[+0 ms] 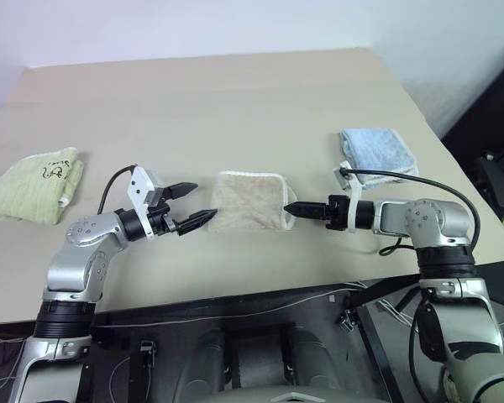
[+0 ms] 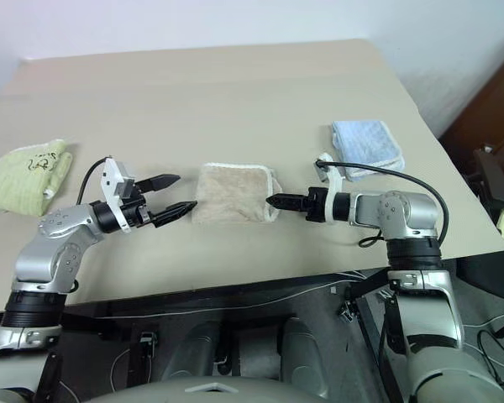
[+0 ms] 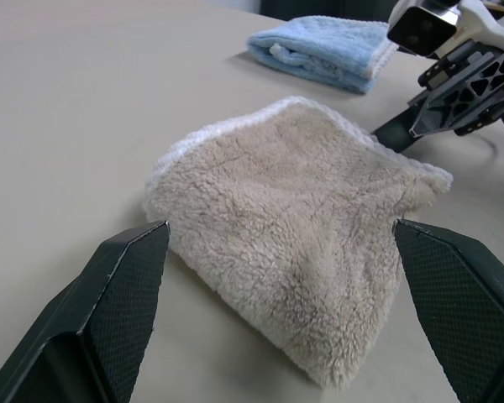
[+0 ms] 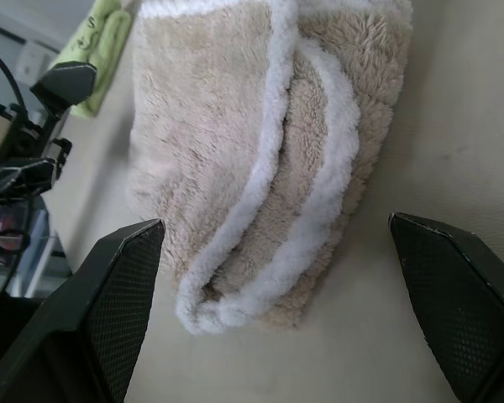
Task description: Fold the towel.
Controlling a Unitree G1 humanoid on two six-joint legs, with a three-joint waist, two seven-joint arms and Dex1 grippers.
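The towel (image 1: 248,201) lies on the table (image 1: 235,101), folded into a compact stack of several layers, with its white corded edges (image 4: 307,180) running side by side along the end that faces the right gripper (image 1: 292,207). It sits between the two grippers, with nothing holding it. The layered edges suggest that the folding is complete or nearly so.

The left gripper (image 1: 191,206) hovers just beside one end of the towel, pointing toward it, with its two black fingers (image 1: 181,191) spread wide and nothing between them. The right gripper sits just beside the opposite end. In the right wrist view its fingers (image 4: 122,290) stand wide apart on either side of the towel's end, gripping nothing. With both sets of jaws released and apart from the cloth, the arms appear positioned either to withdraw or to adjust the stack; which of the two cannot be determined.

The table is a broad, flat, matte beige surface. A folded blue towel (image 1: 376,151) lies near the right arm, toward the table's right edge. A folded green towel (image 1: 35,185) with dark scribbles lies well apart to the left. Neither touches the beige towel. Beyond the table's far edge stands a plain pale wall (image 1: 193,25). Loose cables (image 1: 235,315) run along the table's near edge.
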